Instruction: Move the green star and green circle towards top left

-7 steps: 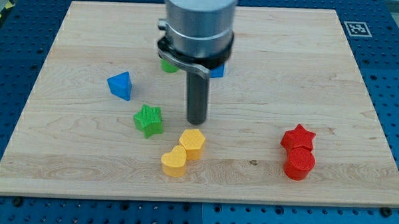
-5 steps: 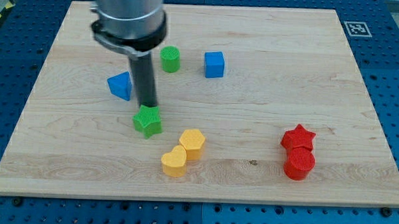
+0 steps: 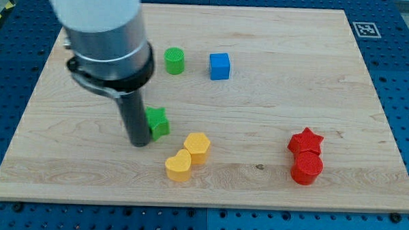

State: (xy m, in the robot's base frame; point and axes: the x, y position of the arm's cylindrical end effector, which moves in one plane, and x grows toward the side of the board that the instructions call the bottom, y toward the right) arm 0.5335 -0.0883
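Rod, no grasping tool fitted, so no open/closed state to report. My tip [image 3: 138, 143] sits on the counter [image 3: 274, 83] touching the green star [image 3: 157, 121] at the star's approx 8 o'clock side. Green circle [image 3: 173, 61] lies well apart, at 12 o'clock from the star, nr the blue cube [image 3: 220, 66]. Judgement: tip is low-left of the star, wrong side for a push toward 10 o'clock; prob. needs repositioning to approx 4 o'clock. Yellow blocks [image 3: 187, 156] and red blocks [image 3: 305, 157] clear of path.

Green star [image 3: 158, 121], green circle [image 3: 173, 61], blue cube [image 3: 220, 66], pale wooden board [image 3: 273, 104].
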